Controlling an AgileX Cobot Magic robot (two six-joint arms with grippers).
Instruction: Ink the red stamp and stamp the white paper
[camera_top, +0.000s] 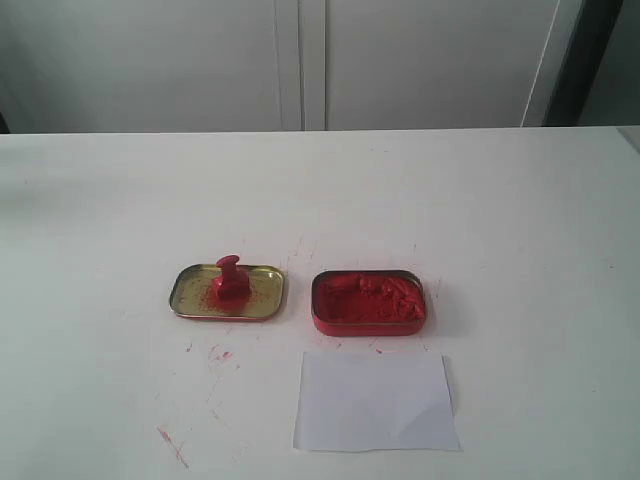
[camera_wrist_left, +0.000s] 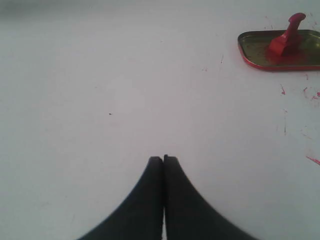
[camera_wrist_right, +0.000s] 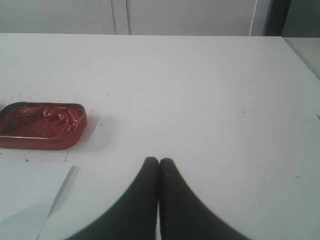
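red stamp (camera_top: 229, 277) stands in gold lid (camera_top: 263, 300) beside red ink tin (camera_top: 365, 327).

Red stamp (camera_wrist_left: 286, 39) stands in the gold lid (camera_wrist_left: 254, 48).

gold lid (camera_top: 262, 298): beneath the red stamp (camera_top: 229, 277), smeared red | red ink tin (camera_top: 368, 302): open, near the stamp, just beside the lid | white table (camera_top: 500, 200): red flecks (camera_top: 220, 354) near the lid | pale cabinet (camera_top: 150, 60): well beyond
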